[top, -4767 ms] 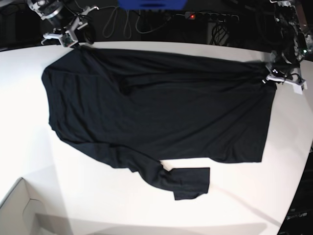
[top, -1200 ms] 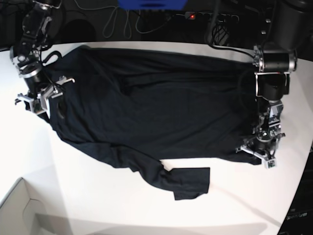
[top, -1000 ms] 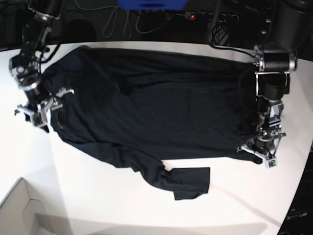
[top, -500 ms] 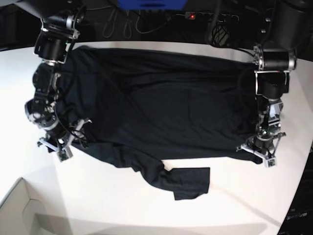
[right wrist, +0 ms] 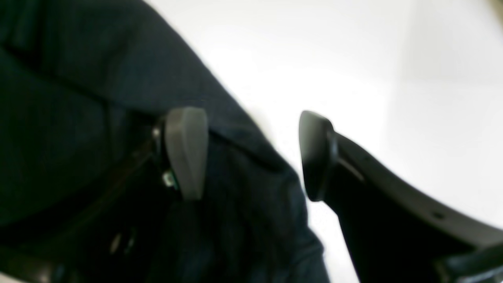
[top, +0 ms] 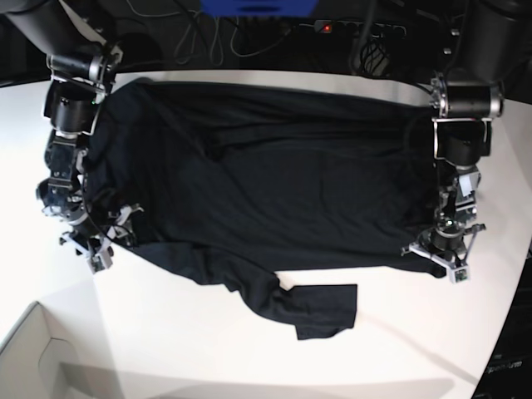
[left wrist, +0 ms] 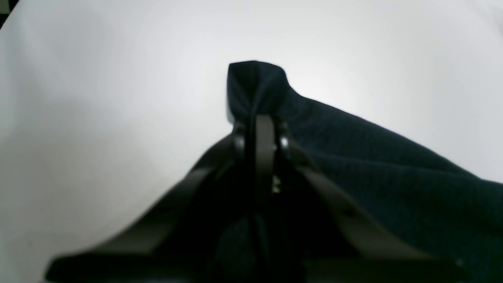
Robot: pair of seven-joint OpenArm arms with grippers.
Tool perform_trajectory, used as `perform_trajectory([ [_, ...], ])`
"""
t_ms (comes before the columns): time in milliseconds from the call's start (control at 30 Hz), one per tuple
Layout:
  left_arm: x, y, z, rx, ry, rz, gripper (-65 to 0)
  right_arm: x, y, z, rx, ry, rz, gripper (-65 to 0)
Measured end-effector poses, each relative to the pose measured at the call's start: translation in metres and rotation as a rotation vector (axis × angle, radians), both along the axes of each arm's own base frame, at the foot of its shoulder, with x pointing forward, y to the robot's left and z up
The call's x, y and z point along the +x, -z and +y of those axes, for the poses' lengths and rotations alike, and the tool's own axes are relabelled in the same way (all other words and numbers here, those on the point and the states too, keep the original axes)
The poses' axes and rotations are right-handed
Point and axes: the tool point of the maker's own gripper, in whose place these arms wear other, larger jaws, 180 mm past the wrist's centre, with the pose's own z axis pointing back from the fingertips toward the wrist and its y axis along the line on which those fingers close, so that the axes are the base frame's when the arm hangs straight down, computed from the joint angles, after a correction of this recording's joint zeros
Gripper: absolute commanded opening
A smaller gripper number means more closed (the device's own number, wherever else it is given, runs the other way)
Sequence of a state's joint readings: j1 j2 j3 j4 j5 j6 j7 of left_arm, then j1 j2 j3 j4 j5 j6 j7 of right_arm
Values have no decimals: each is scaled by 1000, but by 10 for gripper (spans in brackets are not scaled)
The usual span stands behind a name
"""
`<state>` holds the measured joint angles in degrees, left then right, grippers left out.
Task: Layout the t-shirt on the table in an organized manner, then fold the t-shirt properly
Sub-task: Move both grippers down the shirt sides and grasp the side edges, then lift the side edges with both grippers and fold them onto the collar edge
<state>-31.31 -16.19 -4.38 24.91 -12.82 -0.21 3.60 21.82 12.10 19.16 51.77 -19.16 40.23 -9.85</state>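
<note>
Our right gripper (top: pixel 106 234) has slid down the t-shirt (top: pixel 274 191) edge, fingers apart astride the hem; our left gripper (top: pixel 439 256) stays clamped on its corner. On the table (top: pixel 208 349), we should pinch, then pull taut

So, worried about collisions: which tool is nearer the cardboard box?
Right. The right tool is at the t-shirt's edge near the cardboard box; the left tool grips the opposite edge, far off.

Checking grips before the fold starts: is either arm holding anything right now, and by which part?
The left gripper pinches the t-shirt by a bunched edge corner. The right gripper is open over another edge, holding nothing.
</note>
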Motion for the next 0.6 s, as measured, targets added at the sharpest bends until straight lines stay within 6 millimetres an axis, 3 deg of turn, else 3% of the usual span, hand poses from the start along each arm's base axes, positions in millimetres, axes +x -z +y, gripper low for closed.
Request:
perform_trajectory([
  [300, 0, 0, 0, 0, 0, 0, -649, 0, 2, -1, 14, -1, -10, -291],
  [467, 0, 0, 1, 1, 0, 2, -649, 2, 11, 0, 77, 13, -1, -388],
  [600, -1, 0, 1, -1, -1, 2, -649, 4, 10, -5, 62, 13, 6, -514],
])
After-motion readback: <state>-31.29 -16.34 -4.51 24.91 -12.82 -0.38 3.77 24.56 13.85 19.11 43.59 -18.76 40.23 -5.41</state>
